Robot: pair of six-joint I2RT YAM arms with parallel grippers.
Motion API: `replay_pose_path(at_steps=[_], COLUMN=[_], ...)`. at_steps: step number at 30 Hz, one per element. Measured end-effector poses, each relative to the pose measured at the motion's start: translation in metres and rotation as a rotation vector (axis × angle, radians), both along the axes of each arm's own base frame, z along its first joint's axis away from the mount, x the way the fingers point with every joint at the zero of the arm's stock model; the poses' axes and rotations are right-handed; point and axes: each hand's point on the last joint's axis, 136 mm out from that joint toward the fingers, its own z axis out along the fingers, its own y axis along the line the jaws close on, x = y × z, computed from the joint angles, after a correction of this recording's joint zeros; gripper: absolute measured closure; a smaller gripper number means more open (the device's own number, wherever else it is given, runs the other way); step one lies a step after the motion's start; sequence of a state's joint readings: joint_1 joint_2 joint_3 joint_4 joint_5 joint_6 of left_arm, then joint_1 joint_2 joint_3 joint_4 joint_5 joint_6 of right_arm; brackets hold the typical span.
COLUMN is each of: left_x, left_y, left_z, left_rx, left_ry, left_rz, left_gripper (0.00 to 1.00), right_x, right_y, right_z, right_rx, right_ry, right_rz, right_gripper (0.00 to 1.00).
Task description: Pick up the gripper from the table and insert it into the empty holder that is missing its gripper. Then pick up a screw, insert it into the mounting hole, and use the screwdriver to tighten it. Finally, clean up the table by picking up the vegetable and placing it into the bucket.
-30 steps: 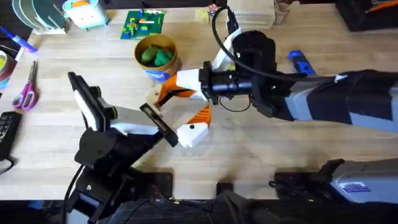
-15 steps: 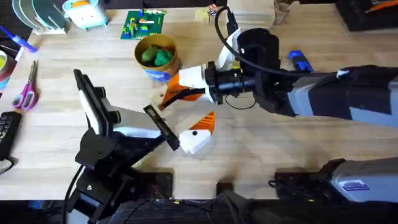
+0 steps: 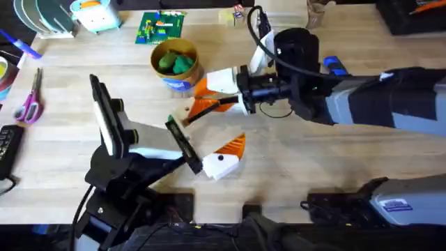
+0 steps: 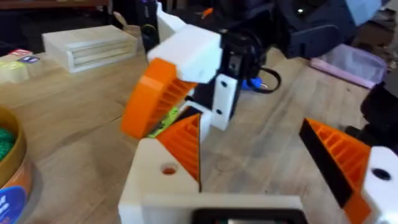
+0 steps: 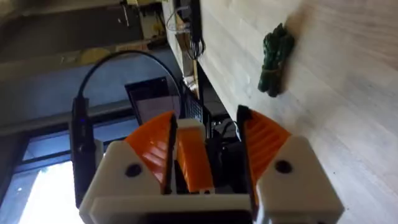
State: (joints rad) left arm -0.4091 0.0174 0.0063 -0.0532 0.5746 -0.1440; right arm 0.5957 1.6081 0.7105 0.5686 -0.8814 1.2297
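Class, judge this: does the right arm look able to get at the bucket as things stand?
Probably yes: the right gripper hangs just beside the bucket, with nothing seen between them to block the way.

A: The table (image 3: 334,174) looked like pale matt wood, grain showing; the right gripper (image 3: 209,94) was matt white plastic with ribbed orange pads.

B: Yep; the vegetable (image 5: 274,59) looked bumpy and dull, and the bucket (image 3: 178,70) was smooth.

Being partly hidden by right gripper (image 3: 202,104) at 5 o'clock: bucket (image 3: 175,64). Being cut off at 9 o'clock: bucket (image 4: 11,168).
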Motion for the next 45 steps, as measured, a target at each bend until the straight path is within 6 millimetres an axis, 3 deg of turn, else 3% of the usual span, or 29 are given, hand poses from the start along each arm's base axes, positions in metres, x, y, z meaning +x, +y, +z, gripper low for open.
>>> replay_pose_path(at_steps=[8, 14, 20, 24, 28, 34, 38, 42, 45], left_x=[-0.015, -0.016, -0.016, -0.016, -0.017, -0.017, -0.017, -0.017, -0.017], left_y=[-0.010, -0.011, -0.011, -0.011, -0.011, -0.011, -0.011, -0.011, -0.011], left_z=[0.000, 0.000, 0.000, 0.000, 0.000, 0.000, 0.000, 0.000, 0.000], left_rx=[-0.001, 0.000, 0.000, 0.000, 0.000, 0.000, 0.000, 0.000, 0.000], left_ry=[-0.003, -0.005, -0.005, -0.005, -0.004, -0.004, -0.004, -0.004, -0.004], left_rz=[-0.097, -0.107, -0.107, -0.107, -0.110, -0.110, -0.111, -0.111, -0.111], left_gripper=[0.007, 0.008, 0.008, 0.008, 0.007, 0.007, 0.008, 0.008, 0.008], right_x=[0.021, 0.043, 0.084, 0.105, 0.098, 0.089, 0.080, 0.083, 0.083], right_y=[-0.012, -0.029, -0.067, -0.092, -0.113, -0.142, -0.145, -0.135, -0.130], right_z=[0.008, 0.007, 0.002, -0.009, -0.015, 0.001, -0.021, -0.046, -0.062], right_rx=[0.028, 0.016, -0.056, -0.212, -0.452, -0.811, -0.949, -1.002, -1.050], right_ry=[-0.046, -0.104, -0.249, -0.273, -0.324, -0.600, -0.676, -0.720, -0.734], right_rz=[-0.052, -0.118, -0.234, -0.258, -0.201, -0.057, 0.089, 0.179, 0.227], right_gripper=[0.352, 0.110, 0.092, 0.089, 0.087, 0.084, 0.085, 0.423, 0.511])
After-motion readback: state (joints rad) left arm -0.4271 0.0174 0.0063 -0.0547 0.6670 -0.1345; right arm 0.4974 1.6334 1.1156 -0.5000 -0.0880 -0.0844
